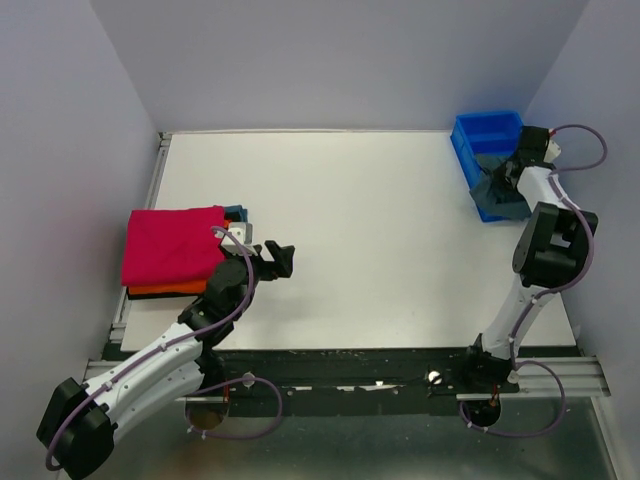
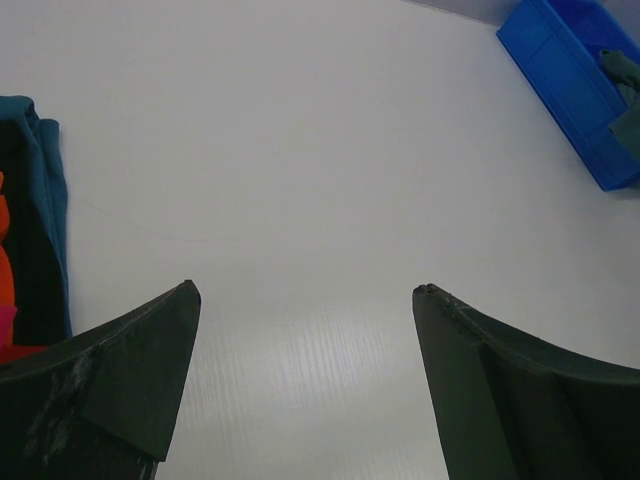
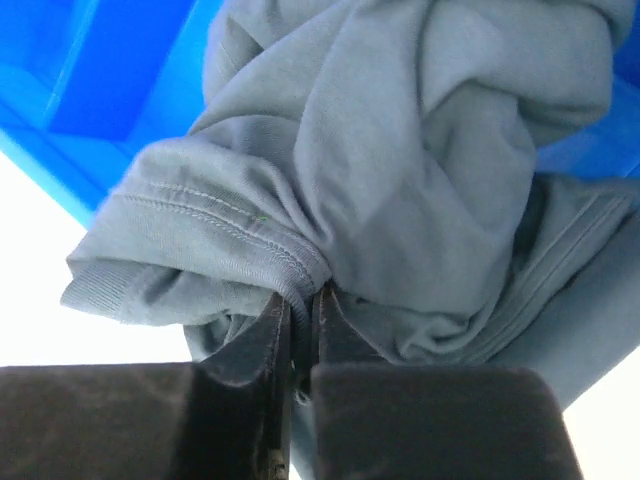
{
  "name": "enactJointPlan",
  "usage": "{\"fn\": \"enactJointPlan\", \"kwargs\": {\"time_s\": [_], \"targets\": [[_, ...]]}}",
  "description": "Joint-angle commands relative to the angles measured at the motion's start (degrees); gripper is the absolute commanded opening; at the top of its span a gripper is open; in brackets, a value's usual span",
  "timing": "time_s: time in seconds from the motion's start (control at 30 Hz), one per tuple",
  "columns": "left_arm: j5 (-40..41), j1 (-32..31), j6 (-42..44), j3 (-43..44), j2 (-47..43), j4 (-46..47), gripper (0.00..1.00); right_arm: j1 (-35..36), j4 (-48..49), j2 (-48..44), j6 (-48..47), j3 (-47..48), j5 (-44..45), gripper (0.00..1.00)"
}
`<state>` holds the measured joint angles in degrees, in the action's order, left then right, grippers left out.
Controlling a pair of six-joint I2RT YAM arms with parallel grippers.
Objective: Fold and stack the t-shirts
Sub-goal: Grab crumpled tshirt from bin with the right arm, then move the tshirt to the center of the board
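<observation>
A crimson-pink t-shirt (image 1: 172,243) lies folded on top of a folded orange t-shirt (image 1: 165,289) at the table's left edge, with a teal cloth (image 1: 236,212) showing at the stack's far corner. The teal cloth (image 2: 45,200) and an orange edge (image 2: 6,260) show at the left of the left wrist view. My left gripper (image 1: 278,256) is open and empty just right of the stack, over bare table (image 2: 305,290). A crumpled slate grey-blue t-shirt (image 1: 497,192) hangs from the blue tray (image 1: 487,132) at the far right. My right gripper (image 3: 303,300) is shut on a fold of the grey-blue t-shirt (image 3: 400,160).
The rigid blue tray (image 2: 575,80) stands at the table's far right corner against the wall. White walls close in the table on the left, back and right. A metal rail (image 1: 350,375) runs along the near edge by the arm bases.
</observation>
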<state>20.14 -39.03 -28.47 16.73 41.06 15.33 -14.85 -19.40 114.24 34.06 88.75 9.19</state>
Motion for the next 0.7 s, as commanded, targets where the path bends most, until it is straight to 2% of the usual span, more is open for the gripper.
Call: {"fn": "enactJointPlan", "kwargs": {"time_s": [0.0, 0.17, 0.33, 0.5, 0.6, 0.67], "targets": [[-0.02, -0.26, 0.70, 0.50, -0.89, 0.22, 0.99, 0.44, 2.43, -8.30, -2.77, -3.22, -3.49, 0.01], [-0.89, -0.17, 0.52, 0.58, -1.77, 0.14, 0.99, 5.35, -0.54, -20.96, -10.23, -2.63, 6.43, 0.01], [-1.16, -0.17, 0.43, 0.41, -1.95, 0.14, 0.99, 14.82, -3.89, -30.02, -17.97, 3.61, 9.53, 0.01], [-1.33, -0.17, 0.43, 0.49, -1.42, 0.40, 0.99, 26.17, -3.89, -34.69, -24.83, 13.62, 0.50, 0.01], [-1.42, -0.17, 0.61, 0.58, -0.89, 0.49, 0.99, 27.86, -7.75, -33.64, -25.72, 24.68, -5.83, 0.01], [-1.16, -0.17, 0.69, 0.58, -0.98, 0.31, 0.99, 27.86, -7.94, -33.99, -24.31, 28.13, -4.46, 0.01]]}}
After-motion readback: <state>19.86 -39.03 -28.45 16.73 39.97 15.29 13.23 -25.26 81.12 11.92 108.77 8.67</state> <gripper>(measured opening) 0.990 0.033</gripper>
